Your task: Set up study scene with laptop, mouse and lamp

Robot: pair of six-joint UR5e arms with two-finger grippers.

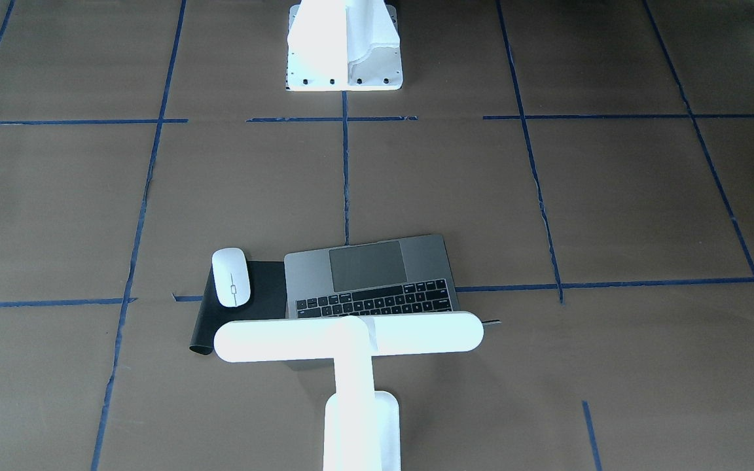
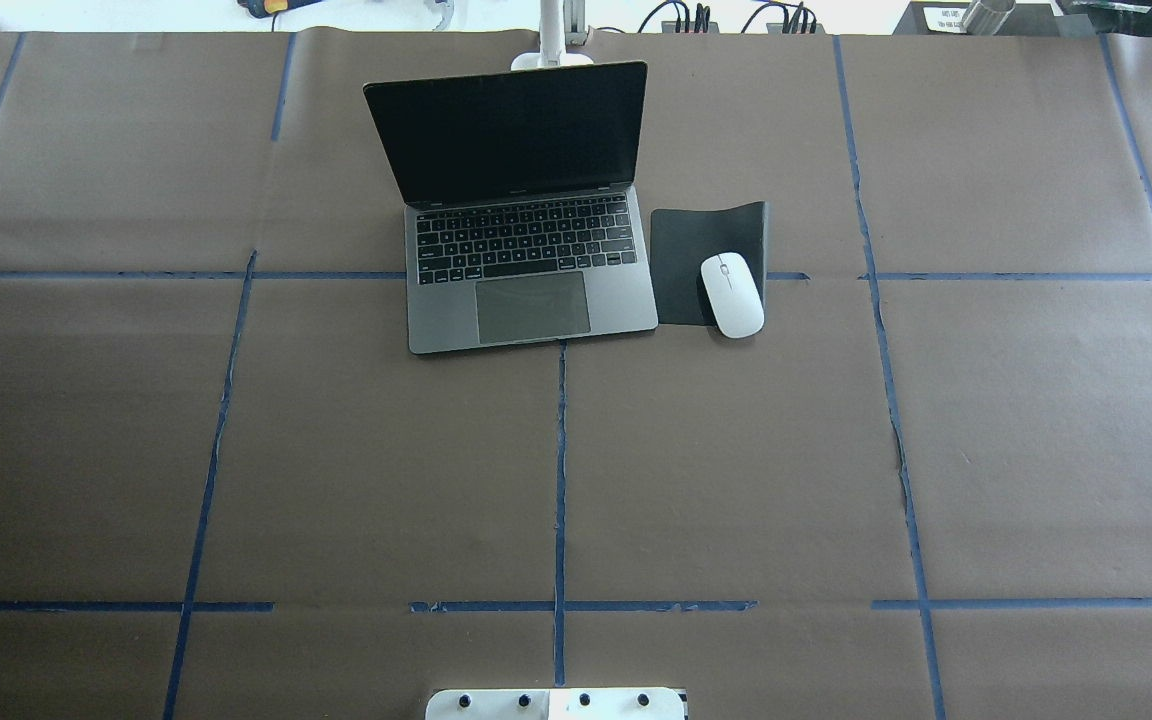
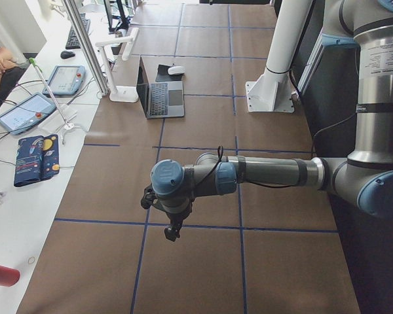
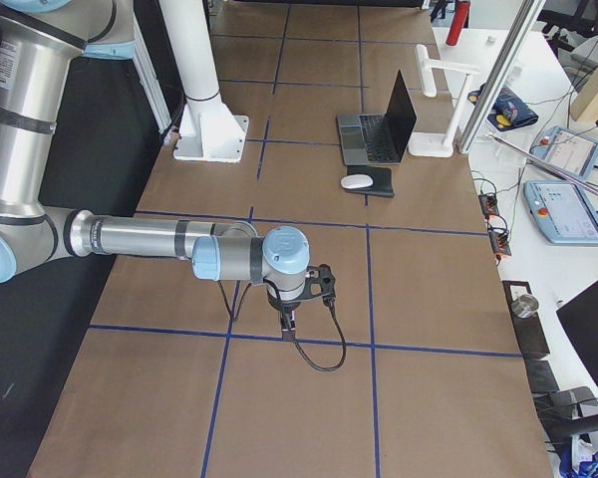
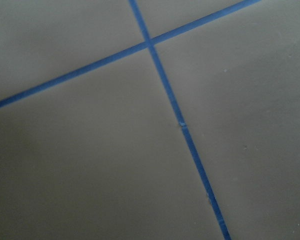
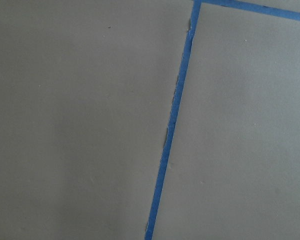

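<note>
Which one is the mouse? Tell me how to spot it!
Find the open grey laptop at the table's far side. Beside it, on the robot's right, lies a black mat; the mouse is the small white oval on it.

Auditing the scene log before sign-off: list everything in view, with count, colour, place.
table: one, brown paper cover, blue tape grid
laptop: one, grey, open, screen dark, far middle of table
mat: one, black, one corner curled, at the laptop's side, robot's right
mouse: one, white, on the mat's corner nearest the robot
lamp: one, white, behind the laptop at the far edge
pedestal: one, white, robot's edge, centre
bench: one, white, beyond the far edge
touch panels: two, pale blue-grey, on the bench
pouch: one, dark blue patterned, on the bench
left gripper: one, dark, above bare table; open or shut unclear
right gripper: one, dark, above bare table; open or shut unclear
</note>
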